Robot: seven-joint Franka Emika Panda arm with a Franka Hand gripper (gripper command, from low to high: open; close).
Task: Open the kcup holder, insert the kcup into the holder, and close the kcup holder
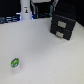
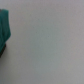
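Pale, bare desk [image 1: 42, 52] fills most of the exterior view. At two o'clock stands the kcup holder [image 1: 63, 23], a black two-tier box, both drawers shut. At seven o'clock sits the kcup [image 1: 15, 63], small, white, green-topped. At twelve o'clock the white gripper [image 1: 25, 12] hangs upright; its opening cannot be made out.

I see a matte black boxy two-tier drawer unit [image 1: 63, 25] with paler rectangular handles. The small white plastic pod [image 1: 15, 64] carries a round green-and-white foil top. The smooth tabletop [image 1: 45, 55] reads pale grey-white. My wrist view shows plain grey with a blurred teal patch [image 2: 4, 30] at one edge.
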